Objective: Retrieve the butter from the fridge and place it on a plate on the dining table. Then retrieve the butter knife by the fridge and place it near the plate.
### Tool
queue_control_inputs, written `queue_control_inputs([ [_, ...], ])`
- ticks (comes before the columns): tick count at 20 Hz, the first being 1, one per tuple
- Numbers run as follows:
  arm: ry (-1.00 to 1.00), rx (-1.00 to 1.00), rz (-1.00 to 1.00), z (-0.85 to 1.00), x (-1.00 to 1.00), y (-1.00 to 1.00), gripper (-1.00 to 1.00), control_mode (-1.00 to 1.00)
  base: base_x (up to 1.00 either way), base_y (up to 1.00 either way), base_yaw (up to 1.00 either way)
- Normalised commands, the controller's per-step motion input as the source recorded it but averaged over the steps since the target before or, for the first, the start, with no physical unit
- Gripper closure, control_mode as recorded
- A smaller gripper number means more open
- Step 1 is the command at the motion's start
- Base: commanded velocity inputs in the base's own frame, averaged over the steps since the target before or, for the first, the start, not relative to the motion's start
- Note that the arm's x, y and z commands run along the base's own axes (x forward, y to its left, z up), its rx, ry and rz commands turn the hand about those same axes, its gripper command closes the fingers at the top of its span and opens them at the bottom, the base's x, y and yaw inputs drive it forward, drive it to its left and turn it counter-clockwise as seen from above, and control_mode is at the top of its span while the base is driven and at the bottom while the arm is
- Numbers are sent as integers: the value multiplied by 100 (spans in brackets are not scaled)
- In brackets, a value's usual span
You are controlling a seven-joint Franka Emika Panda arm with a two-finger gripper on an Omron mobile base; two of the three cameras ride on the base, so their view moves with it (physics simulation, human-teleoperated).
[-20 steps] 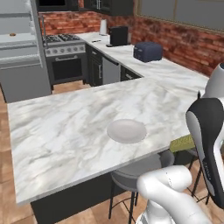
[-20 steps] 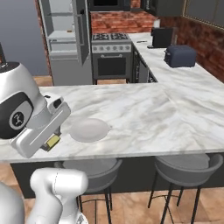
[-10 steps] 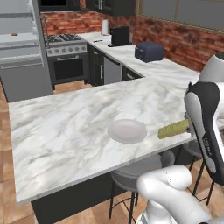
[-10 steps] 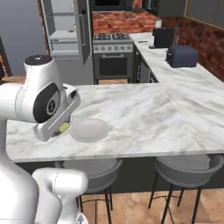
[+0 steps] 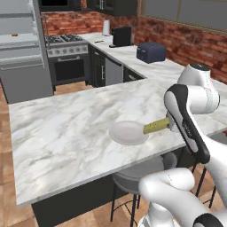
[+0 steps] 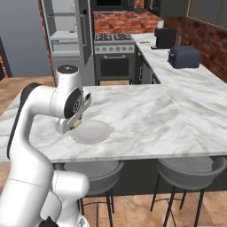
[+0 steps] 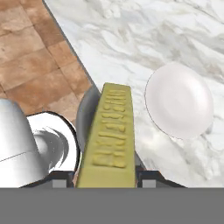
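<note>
Over the tabletop's (image 5: 66, 128) near edge, the pincer (image 7: 111, 181) grips the butter (image 5: 156, 126) beside the plate (image 5: 128, 132). Butter's not down yet. Knife fetch comes after, I'd guess.

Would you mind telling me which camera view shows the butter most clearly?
The hand view: the butter runs up its middle, close enough to show raised lettering. The left base view shows a short yellow length beside the plate; the right base view shows just a tip under the arm.

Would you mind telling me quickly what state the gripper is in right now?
Gripper: shut on the butter, held beside the plate over the edge of the dining table.
</note>
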Motion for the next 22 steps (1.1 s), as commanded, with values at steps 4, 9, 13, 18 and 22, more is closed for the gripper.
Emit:
queue_control_inputs([
  [4,-10,0,0,-70,77,2,100,-100,0,0,0],
  [9,-11,6,0,-40,81,10,100,-100,0,0,0],
  [13,-2,7,0,-47,62,3,100,-100,0,0,0],
  [18,0,7,2,-48,48,0,100,-100,0,0,0],
  [22,0,3,3,-32,36,0,100,-100,0,0,0],
])
